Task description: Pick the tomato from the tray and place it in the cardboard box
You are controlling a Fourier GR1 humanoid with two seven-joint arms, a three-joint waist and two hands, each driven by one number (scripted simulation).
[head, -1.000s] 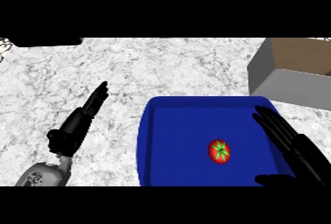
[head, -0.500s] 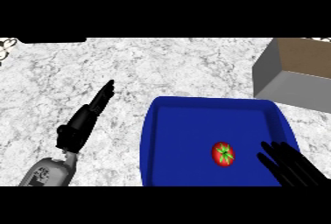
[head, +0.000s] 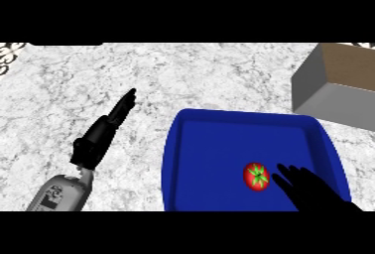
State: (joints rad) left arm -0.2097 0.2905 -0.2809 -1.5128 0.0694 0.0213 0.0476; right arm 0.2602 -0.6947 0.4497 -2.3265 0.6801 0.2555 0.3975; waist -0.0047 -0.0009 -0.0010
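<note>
Seemingly stem-up, the round tomato sits in the tray just beside the right hand's straight fingers.

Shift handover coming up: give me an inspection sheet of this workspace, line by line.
Surface: marble counter, white with grey veins.
Job's things: tomato lies in the blue tray, right of its middle; cardboard box stands open at the far right, apart from the tray.
Clutter: edge of a black object at the far left of the counter.
Hands: left hand open, fingers straight, over the counter left of the tray; right hand open over the tray, fingertips just right of the tomato, not holding it.
Cables: nothing seen.
Surroundings: patterned edge at the far left corner.
</note>
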